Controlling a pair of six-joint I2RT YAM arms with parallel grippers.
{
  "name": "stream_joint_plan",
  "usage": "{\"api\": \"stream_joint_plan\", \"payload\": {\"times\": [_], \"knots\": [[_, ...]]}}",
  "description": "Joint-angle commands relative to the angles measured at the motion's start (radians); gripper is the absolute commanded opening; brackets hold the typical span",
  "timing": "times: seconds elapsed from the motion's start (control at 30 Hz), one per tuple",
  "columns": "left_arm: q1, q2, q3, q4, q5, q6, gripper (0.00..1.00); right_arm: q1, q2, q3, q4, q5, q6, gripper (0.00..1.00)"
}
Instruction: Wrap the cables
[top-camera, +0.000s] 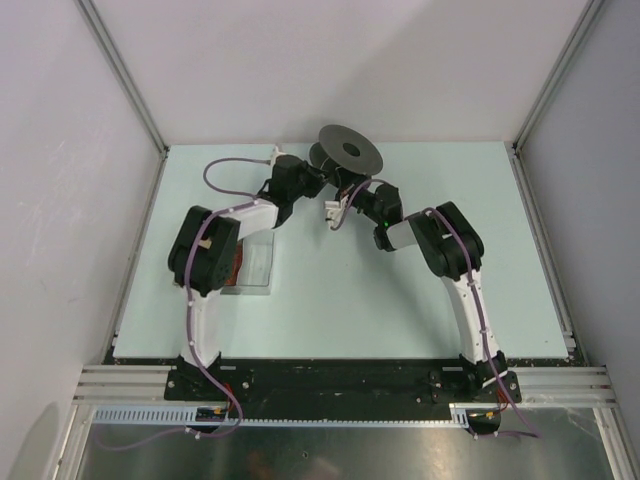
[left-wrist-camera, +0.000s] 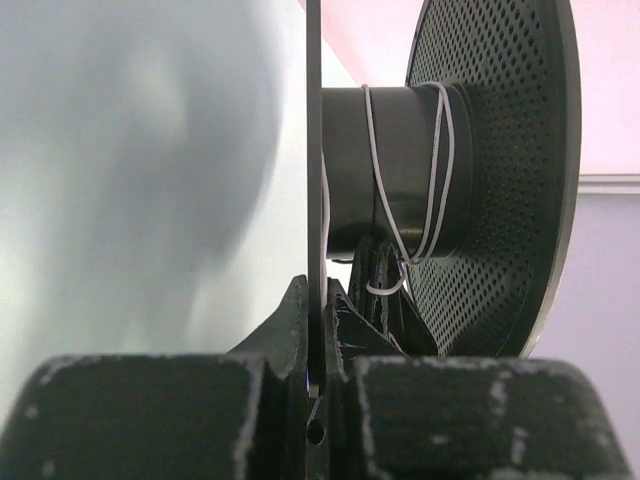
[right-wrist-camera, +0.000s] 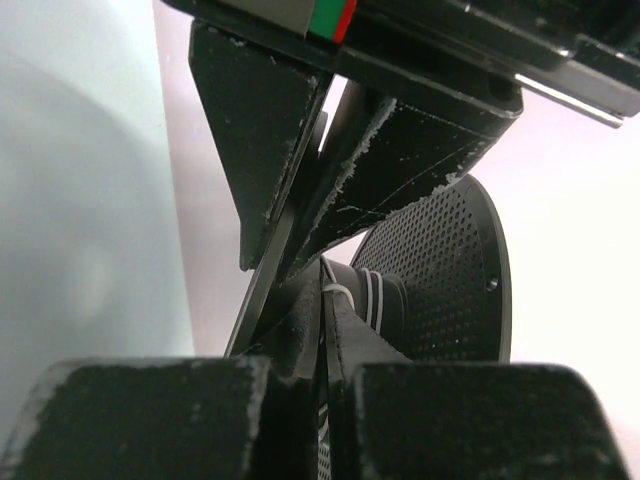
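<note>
The white cable (left-wrist-camera: 437, 165) makes a few loose turns around the hub (left-wrist-camera: 405, 140) of the black spool (left-wrist-camera: 500, 180). One short loop leaves the hub toward the right gripper (right-wrist-camera: 323, 305), whose fingers are pressed together on that loop. The left gripper (left-wrist-camera: 317, 300) is clamped on the rim of the spool's thin solid flange (left-wrist-camera: 314, 150), with the perforated flange opposite. The spool is near the middle of the far edge of the tabletop (top-camera: 330, 310). A clear box (top-camera: 258, 268) stands toward the left edge, beside the left arm.
</note>
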Motion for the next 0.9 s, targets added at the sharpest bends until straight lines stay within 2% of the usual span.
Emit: {"api": "stream_joint_plan", "payload": {"times": [0.0, 0.27, 0.47, 0.63, 0.77, 0.87], "knots": [[-0.035, 0.097, 0.097, 0.141, 0.161, -0.029, 0.0, -0.037, 0.109, 0.162, 0.042, -0.015, -0.036, 0.0], [-0.027, 0.284, 0.257, 0.17, 0.144, -0.003, 0.0, -0.076, 0.33, 0.432, -0.067, -0.058, -0.064, 0.0], [-0.005, 0.379, 0.318, 0.164, 0.106, -0.009, 0.02, -0.093, 0.445, 0.605, -0.163, -0.071, -0.093, 0.0], [0.001, 0.426, 0.342, 0.161, 0.108, -0.019, 0.12, -0.1, 0.473, 0.604, -0.174, -0.091, -0.112, 0.0], [0.009, 0.421, 0.34, 0.147, 0.097, -0.013, 0.27, -0.11, 0.493, 0.606, -0.191, -0.101, -0.137, 0.0], [0.028, 0.39, 0.307, 0.108, 0.095, -0.012, 0.34, -0.114, 0.499, 0.606, -0.2, -0.102, -0.144, 0.0]]}}
